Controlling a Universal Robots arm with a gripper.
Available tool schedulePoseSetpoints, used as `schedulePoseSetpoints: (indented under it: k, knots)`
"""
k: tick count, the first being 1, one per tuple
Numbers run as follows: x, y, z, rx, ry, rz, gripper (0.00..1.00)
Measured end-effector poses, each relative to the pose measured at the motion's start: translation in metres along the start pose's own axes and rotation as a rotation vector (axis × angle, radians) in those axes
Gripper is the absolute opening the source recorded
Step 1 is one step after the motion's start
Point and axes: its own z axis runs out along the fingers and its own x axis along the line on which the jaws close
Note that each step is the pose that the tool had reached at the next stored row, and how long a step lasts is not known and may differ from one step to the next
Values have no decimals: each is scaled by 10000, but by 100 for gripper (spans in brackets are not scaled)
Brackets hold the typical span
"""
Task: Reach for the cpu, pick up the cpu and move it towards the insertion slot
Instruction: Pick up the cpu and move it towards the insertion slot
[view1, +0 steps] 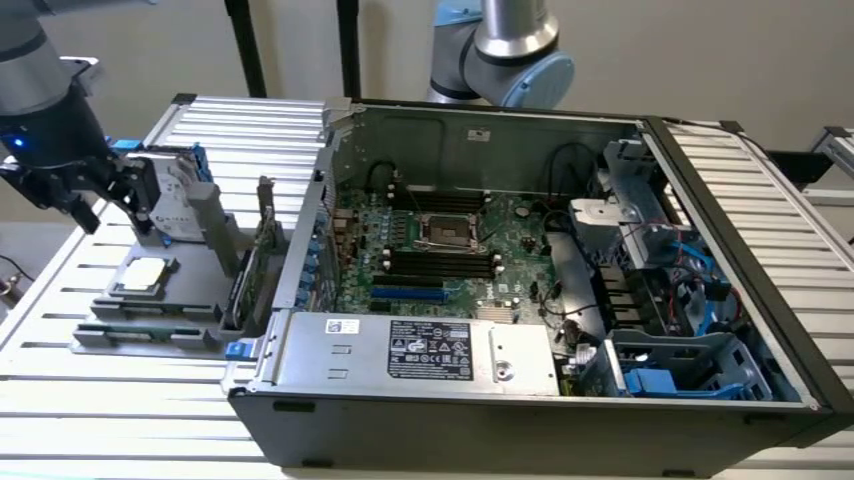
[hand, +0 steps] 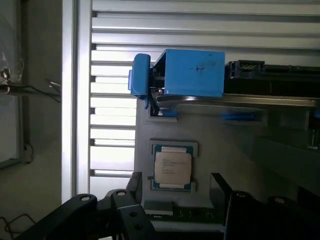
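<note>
Fingers (hand: 127, 215) of the gripper (view1: 94, 200) stand apart and hold nothing. In the wrist view they flank the chip (hand: 172, 167) without touching it. In the exterior view the chip (view1: 143, 275) lies flat in a grey holder (view1: 147, 335) on the slatted table (view1: 80, 400), at about five o'clock from the gripper. A drive (view1: 171, 205) with blue rails stands upright at twelve o'clock from the chip. The socket (view1: 447, 230) sits inside the open computer case (view1: 534, 430), at about three o'clock, well apart.
</note>
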Motion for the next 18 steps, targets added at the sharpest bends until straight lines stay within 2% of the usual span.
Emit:
schedulePoseSetpoints:
  k: [18]
  knots:
    - [0,-20,327,0,-2,54,65]
